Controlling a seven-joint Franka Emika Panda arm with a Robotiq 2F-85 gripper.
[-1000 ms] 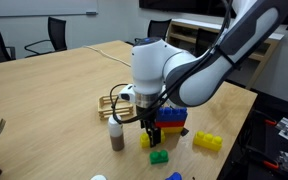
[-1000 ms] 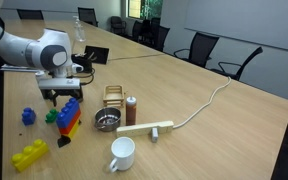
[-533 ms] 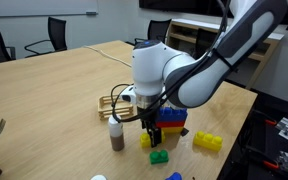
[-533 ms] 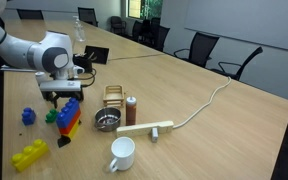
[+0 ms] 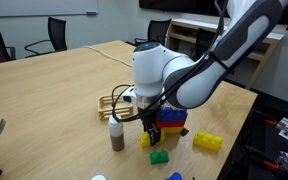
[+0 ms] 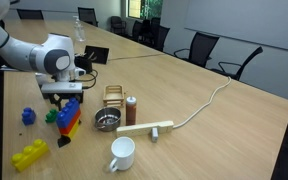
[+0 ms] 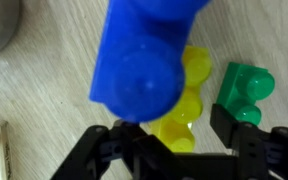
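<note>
My gripper (image 5: 152, 128) points straight down at a stack of toy blocks (image 5: 170, 118), blue over red and yellow, also in the other exterior view (image 6: 69, 117). In the wrist view a blue block (image 7: 144, 55) fills the top. Below it a yellow block (image 7: 180, 100) lies between my black fingers (image 7: 234, 125). The gripper (image 7: 174, 140) is open around that yellow block, and a gap shows on the right finger's side. A green block (image 7: 246, 85) lies just outside the right finger.
On the wooden table are a brown shaker (image 6: 131, 110), a wooden rack (image 6: 114, 95), a metal strainer (image 6: 106, 122), a white mug (image 6: 122, 153), a power strip (image 6: 146, 128), a long yellow block (image 6: 29, 155) and a small blue block (image 6: 28, 116). A cable (image 6: 209, 100) runs to the far edge.
</note>
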